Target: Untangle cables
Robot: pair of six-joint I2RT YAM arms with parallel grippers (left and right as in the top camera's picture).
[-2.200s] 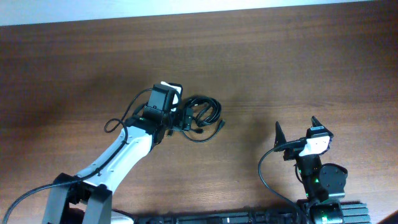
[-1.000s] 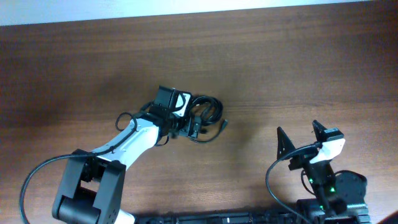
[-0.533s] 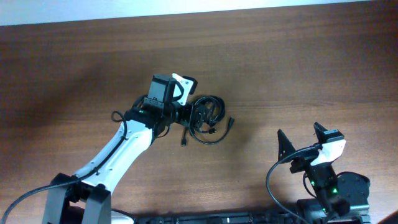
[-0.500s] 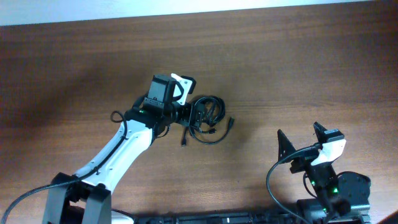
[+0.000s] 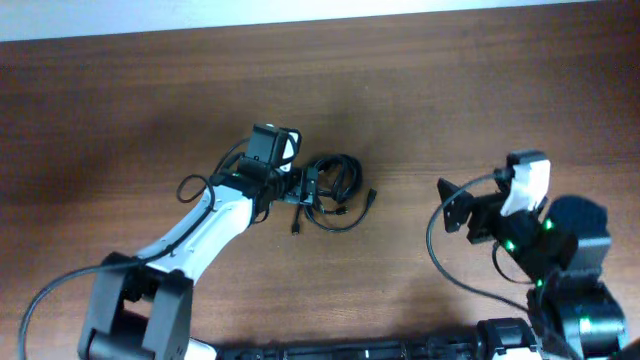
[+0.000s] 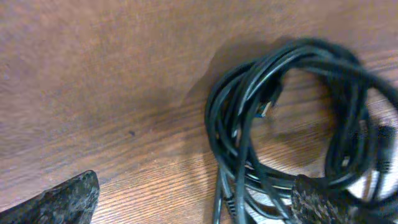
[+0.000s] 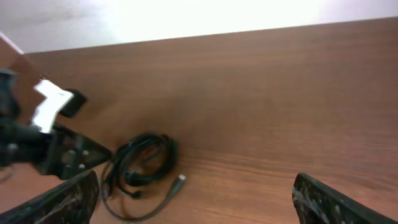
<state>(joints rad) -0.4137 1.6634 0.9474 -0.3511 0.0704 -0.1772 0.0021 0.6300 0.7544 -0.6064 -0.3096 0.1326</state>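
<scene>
Cables (image 5: 335, 185) sit as one tangled coil mid-table, a bit left of center. Your left gripper (image 5: 303, 190) is spread wide right at the coil's left edge, w/ some strands btwn its fingers (image 6: 62, 199) but nothing clamped. Right gripper (image 5: 455, 205) is wide apart too, well off to the right, holding nothing.

The cables (image 5: 335, 188) lie as one tangled black coil on the wooden tabletop, plug ends trailing loose.
</scene>
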